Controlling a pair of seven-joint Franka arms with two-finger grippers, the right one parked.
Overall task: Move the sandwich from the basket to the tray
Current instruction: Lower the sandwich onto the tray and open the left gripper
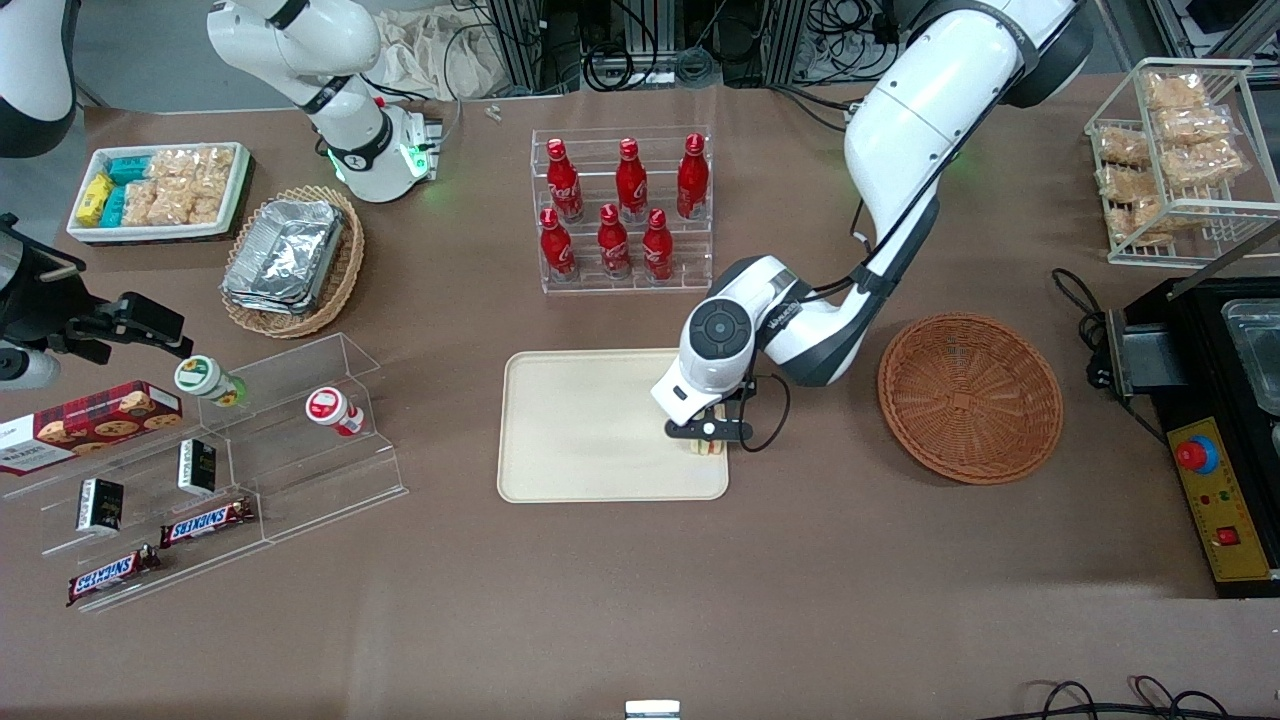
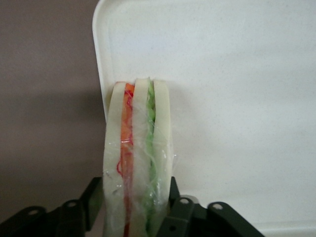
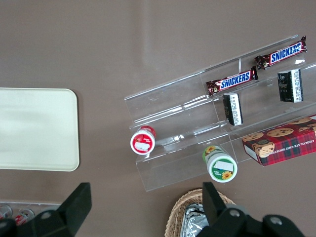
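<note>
Cream-beige rectangular tray [image 1: 590, 425] carries the black two-finger gripper [image 1: 710, 432] at its edge nearest the round reddish-brown wicker basket [image 1: 970, 397], fingers clamped on a small triangular wedge sandwich [image 2: 138, 158] with orange and green filling, over the brown surface [image 1: 640, 600].

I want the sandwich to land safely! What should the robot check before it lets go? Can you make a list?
1. Is the sandwich held firmly? Ok: the gripper is shut on its two bread faces.
2. Is the basket empty? Ok: nothing lies in it.
3. Is the sandwich over the tray? Ok: it is over the tray, near the rim toward the basket.
4. Is the tray bare where it should land? Ok: nothing lies on it.
5. Is the sandwich touching the tray? Cannot tell.
6. Is the wrapping whole? Cannot tell: clear film shows, crinkled near the fingers.
</note>
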